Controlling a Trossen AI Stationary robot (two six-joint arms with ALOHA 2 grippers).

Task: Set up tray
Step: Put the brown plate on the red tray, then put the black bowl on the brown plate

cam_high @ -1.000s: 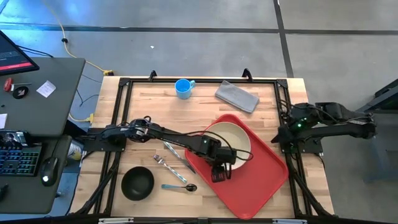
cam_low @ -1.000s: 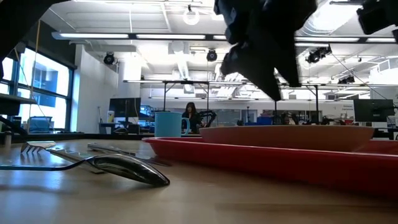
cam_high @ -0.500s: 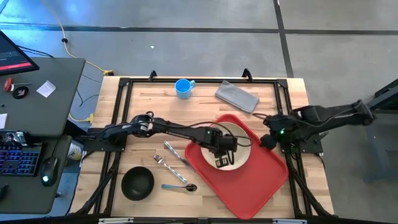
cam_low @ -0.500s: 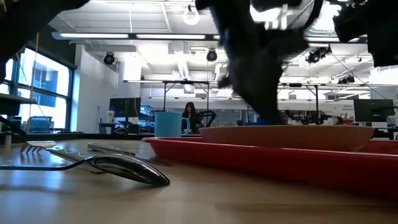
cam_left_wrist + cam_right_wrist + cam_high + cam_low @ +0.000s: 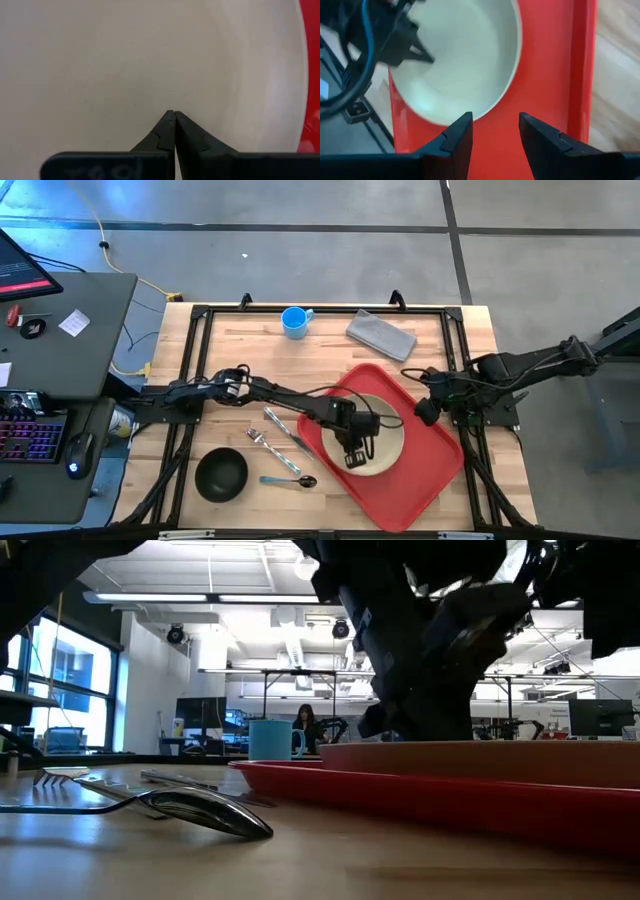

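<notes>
The red tray (image 5: 430, 465) lies slantwise on the table's right half, with a round beige plate (image 5: 385, 430) lying flat on its floor. My left gripper (image 5: 350, 457) reaches over the plate's near-left part with its fingers shut, the tips (image 5: 170, 113) down on the plate's pale surface (image 5: 125, 60). At the tray's far right side my right gripper (image 5: 423, 410) hovers open. Its fingers (image 5: 492, 127) stand apart over the red floor (image 5: 545, 75) beside the plate's rim (image 5: 507, 85) and touch nothing. My left gripper presses its shut fingertips on the plate's inner face (image 5: 170, 102), toward the plate's near-left part. The fingers come from above, pointing down. The plate lies flat on the tray's floor.
A blue mug (image 5: 295, 322) and a folded grey cloth (image 5: 381, 335) sit at the table's far side. A fork (image 5: 262, 442), a knife (image 5: 290, 432), a spoon (image 5: 290, 480) and a black bowl (image 5: 221, 474) lie left of the tray.
My left gripper has shut and gone down onto the plate. The plate has slid inside the tray toward the table's near edge. My right gripper has come from the table's right edge toward the tray's far right side, staying open.
</notes>
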